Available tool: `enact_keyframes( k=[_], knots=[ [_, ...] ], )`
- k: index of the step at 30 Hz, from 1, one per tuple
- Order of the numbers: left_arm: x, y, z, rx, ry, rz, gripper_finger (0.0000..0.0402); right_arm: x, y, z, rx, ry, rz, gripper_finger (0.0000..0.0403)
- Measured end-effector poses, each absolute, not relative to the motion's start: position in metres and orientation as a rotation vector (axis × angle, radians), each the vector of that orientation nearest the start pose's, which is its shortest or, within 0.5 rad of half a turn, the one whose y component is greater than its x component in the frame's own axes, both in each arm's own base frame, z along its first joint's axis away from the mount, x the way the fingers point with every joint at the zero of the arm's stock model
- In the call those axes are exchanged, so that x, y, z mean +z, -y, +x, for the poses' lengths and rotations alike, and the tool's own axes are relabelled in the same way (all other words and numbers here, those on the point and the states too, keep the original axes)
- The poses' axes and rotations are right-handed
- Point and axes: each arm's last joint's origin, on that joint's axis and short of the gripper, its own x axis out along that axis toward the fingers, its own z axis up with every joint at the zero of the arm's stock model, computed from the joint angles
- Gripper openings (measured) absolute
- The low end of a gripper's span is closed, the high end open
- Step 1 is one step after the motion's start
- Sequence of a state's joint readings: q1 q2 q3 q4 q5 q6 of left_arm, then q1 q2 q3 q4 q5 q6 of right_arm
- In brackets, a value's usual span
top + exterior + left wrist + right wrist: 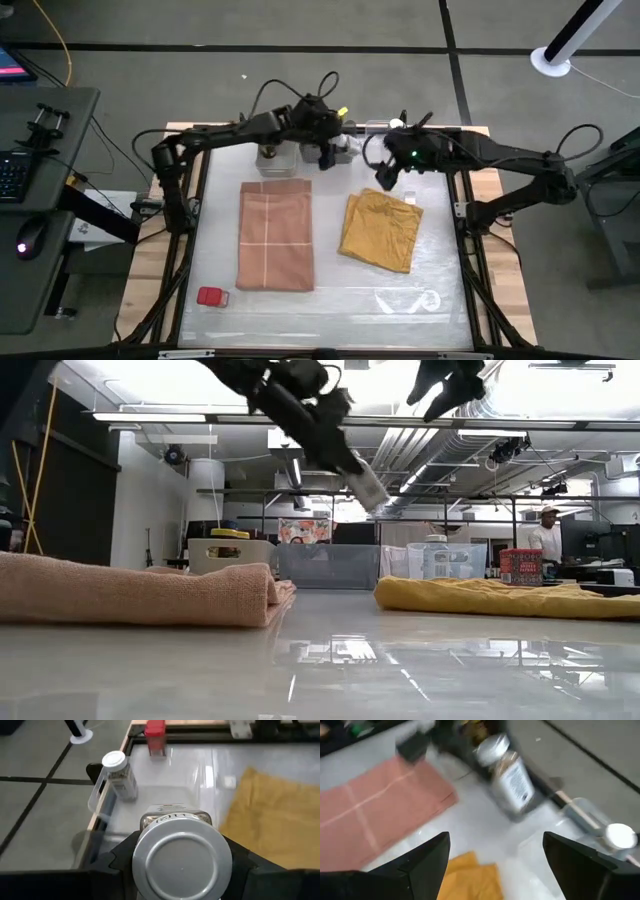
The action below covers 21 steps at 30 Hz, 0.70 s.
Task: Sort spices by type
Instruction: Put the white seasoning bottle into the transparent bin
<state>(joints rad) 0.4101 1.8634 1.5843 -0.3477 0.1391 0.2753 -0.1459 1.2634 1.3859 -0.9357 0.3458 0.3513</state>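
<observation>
My left gripper (pixel 332 148) is over the far edge of the table, shut on a clear white-topped shaker (pixel 366 486) that it holds in the air. My right gripper (pixel 388 172) hovers open just right of it, above the mustard cloth's far corner, with nothing between its fingers (pixel 427 862). A second shaker (pixel 119 774) stands upright in a clear bin (pixel 445 560) at the far edge. One red tin (pixel 212 296) lies near the table's near left corner, and another red tin (pixel 520 566) stands at the far right. A yellow-lidded jar (pixel 229 534) sits in a white bin. My left gripper pinches the shaker between its two fingers, which sit on either side of the body just below the white cap (pixel 182 857). The cap faces back toward the wrist and the body (pixel 512 782) points away along the fingers. The shaker is lifted clear and tilted, bottom end lowest.
A folded pink cloth (pixel 275 235) lies left of centre and a folded mustard cloth (pixel 380 230) right of centre. Bins (pixel 330 565) line the far edge. A person (pixel 546 535) stands in the room beyond the table.
</observation>
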Motion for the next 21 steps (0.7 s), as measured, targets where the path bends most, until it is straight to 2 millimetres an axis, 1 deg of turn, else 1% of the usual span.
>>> enact_keyframes(
  k=[2,4,8,10,15,21],
  knots=[
    [0.284,-0.168,0.406,0.181,-0.597,0.07,0.0168,0.38,0.05,0.231,-0.654,-0.692,0.258,0.0316],
    [0.283,-0.168,0.42,0.18,-0.537,0.07,0.0167,0.384,0.054,0.223,-0.73,-0.654,0.292,0.0316],
    [0.282,-0.172,0.448,0.18,-0.455,0.124,0.0168,0.387,0.058,0.211,-0.826,-0.63,0.355,0.0316],
    [0.275,-0.177,0.462,0.194,-0.464,0.142,0.0168,0.387,0.058,0.208,-0.836,-0.625,0.375,0.0316],
    [0.249,-0.189,0.491,0.202,-0.541,0.141,0.0167,0.387,0.057,0.208,-0.841,-0.608,0.429,0.0316],
    [0.222,-0.199,0.512,0.185,-0.651,0.162,0.0167,0.387,0.057,0.208,-0.85,-0.59,0.479,0.0316]
  ],
)
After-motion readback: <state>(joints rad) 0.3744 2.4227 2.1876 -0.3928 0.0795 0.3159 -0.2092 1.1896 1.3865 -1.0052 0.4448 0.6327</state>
